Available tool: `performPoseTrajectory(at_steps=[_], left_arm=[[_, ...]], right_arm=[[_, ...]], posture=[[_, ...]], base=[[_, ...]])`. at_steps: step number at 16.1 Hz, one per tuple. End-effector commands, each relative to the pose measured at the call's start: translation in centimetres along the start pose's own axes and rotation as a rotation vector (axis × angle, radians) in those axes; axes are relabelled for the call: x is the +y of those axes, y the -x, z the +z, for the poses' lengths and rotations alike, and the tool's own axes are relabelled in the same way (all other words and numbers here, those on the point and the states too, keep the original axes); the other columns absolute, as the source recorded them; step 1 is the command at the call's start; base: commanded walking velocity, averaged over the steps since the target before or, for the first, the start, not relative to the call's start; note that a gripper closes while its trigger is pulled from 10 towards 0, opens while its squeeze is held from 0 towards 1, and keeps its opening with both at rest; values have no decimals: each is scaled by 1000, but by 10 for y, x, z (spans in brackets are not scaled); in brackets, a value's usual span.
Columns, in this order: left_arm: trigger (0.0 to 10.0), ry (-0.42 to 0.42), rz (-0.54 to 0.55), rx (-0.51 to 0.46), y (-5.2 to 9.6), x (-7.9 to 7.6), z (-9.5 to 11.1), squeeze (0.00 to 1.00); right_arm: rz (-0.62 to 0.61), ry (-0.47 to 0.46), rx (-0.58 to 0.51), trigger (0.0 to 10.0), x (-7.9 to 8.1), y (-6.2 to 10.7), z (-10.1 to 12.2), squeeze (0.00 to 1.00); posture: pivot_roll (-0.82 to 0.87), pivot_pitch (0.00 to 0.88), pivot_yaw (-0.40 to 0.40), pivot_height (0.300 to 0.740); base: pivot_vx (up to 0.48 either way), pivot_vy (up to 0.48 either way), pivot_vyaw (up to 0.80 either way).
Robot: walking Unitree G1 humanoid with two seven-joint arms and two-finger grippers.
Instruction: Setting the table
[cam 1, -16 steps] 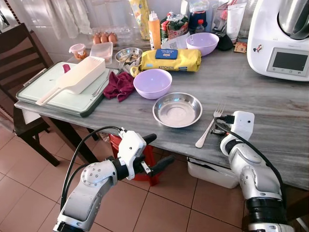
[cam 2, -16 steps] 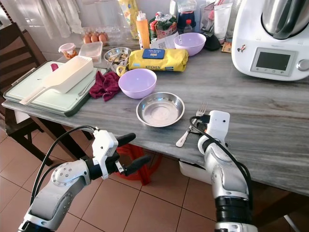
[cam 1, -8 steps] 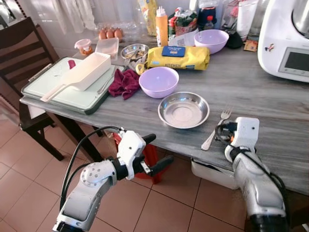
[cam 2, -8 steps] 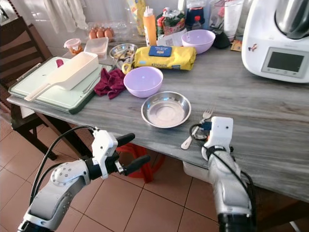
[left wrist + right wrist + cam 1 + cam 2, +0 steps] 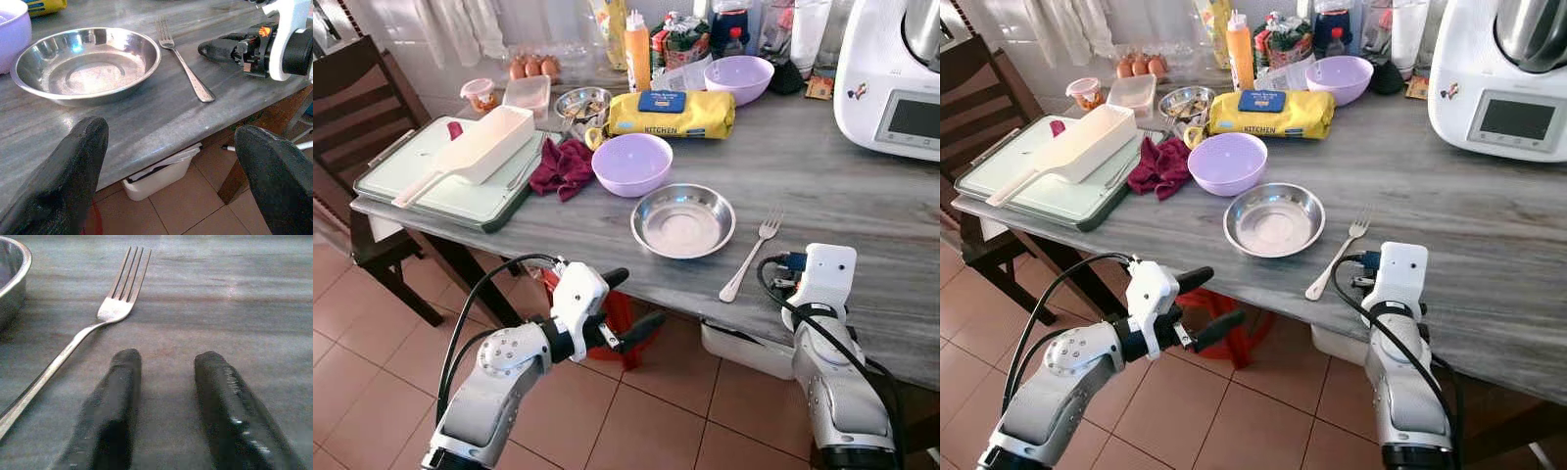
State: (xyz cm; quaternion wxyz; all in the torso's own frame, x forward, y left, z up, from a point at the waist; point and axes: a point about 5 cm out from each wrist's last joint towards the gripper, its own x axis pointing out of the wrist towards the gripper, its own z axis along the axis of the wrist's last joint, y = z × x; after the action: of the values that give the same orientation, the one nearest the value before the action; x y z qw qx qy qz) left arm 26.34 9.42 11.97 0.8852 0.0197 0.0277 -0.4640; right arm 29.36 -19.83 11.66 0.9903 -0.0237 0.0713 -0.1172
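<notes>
The fork (image 5: 110,316) lies on the table (image 5: 862,211) at the upper left of the right wrist view, just beside the empty, parted right gripper (image 5: 164,374). Its handle end is cut off at the frame's left edge. The left gripper (image 5: 626,305), lower left below the table edge, is wide open.

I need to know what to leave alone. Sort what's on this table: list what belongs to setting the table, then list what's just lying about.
Belongs to the job:
- steel bowl
- fork, lying beside the bowl
- right hand, open, empty, beside the fork
- left hand, open, off the table edge

Just lying about:
- two lilac bowls
- yellow wipes pack
- maroon cloth
- white scoop
- food processor
</notes>
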Motion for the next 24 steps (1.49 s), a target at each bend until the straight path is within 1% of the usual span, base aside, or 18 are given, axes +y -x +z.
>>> performPoseTrajectory(at_steps=[1, 5, 7, 9, 12, 15, 16, 17, 18, 20, 22, 24], left_arm=[[10000, -16, 17, -1, 2, 4, 3, 0], [10000, -13, 32, -8, 1, 7, 3, 0], [10000, -16, 42, -12, 1, 8, 3, 0], [10000, -13, 42, -15, 1, 6, 3, 0], [10000, -15, 42, -13, 1, 6, 3, 0], [10000, -20, 51, -17, 1, 6, 5, 0], [10000, 7, 59, -30, 1, 5, 7, 0], [10000, 30, 63, -38, 2, 5, 9, 0], [10000, 41, 62, -41, 3, 4, 11, 0], [10000, 38, 59, -42, 8, 3, 14, 0], [10000, 43, 70, -24, 15, 1, 12, 0], [10000, 48, 78, -13, 18, 0, 11, 0]], right_arm=[[-7, -7, -25, 10000, 0, 3, 4, 1000], [-55, -2, -54, 10000, -5, 6, 8, 1000], [-135, 17, -43, 10000, -18, 6, 9, 1000], [-180, 40, -39, 10000, -27, 2, 12, 1000], [-206, 53, -20, 10000, -33, -5, 16, 1000], [-152, 55, 16, 10000, -25, -17, 16, 1000], [-122, 46, 45, 10000, -20, -24, 14, 1000], [-103, 59, 68, 10000, -17, -28, 13, 1000], [-93, 58, 81, 10000, -15, -31, 13, 1000], [-74, 68, 99, 10000, -13, -37, 13, 1000], [-38, 77, 120, 10000, -10, -44, 14, 1000], [-27, 87, 129, 10000, -10, -45, 13, 1000]], posture=[[-134, 104, 144, 740], [-136, 97, 140, 740], [-137, 97, 139, 740], [-138, 100, 140, 740], [-135, 99, 141, 740], [-129, 107, 142, 740], [-125, 114, 140, 740], [-120, 121, 138, 740], [-111, 129, 135, 740], [-94, 145, 128, 740], [-70, 159, 122, 740], [-59, 162, 118, 740]], base=[[0, 0, 0], [0, 0, 0], [0, 0, 0], [0, 0, 0], [0, 0, 0], [0, 0, 0], [0, 0, 0], [0, 0, 0], [0, 0, 0], [0, 0, 0], [0, 0, 0], [0, 0, 0]])
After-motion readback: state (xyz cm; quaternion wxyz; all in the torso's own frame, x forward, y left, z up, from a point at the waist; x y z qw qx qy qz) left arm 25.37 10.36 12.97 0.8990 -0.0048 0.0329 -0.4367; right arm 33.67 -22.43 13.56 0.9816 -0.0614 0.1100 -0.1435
